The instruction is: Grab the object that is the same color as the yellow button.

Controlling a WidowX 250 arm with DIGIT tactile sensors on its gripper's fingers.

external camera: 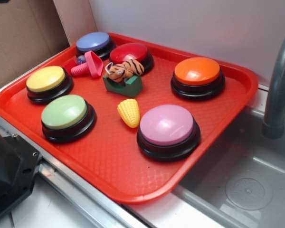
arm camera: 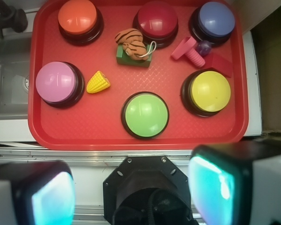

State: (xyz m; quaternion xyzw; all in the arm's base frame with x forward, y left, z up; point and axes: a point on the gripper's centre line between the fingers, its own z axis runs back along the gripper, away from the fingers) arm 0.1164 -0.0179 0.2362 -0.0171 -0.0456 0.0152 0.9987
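I am inspecting the red tray (arm camera: 42,136) from above. My gripper (arm camera: 131,187) is hanging over the near edge of the counter, clear of the tray, its two fingers (arm camera: 215,183) standing wide apart with nothing between them.

The yellow button (arm camera: 210,91) is sitting toward one end of the tray. The matching item, the yellow corn cob (arm camera: 98,83), is lying on its side on the tray floor, just beside the pink button (arm camera: 56,82) and near the green button (arm camera: 145,114), touching neither as far as I can tell.

In my judgement the approach is not yet begun. To do it well I am planning to centre over the cob, turn the jaws across its narrow width, and descend between the pink and green domes without clipping either.
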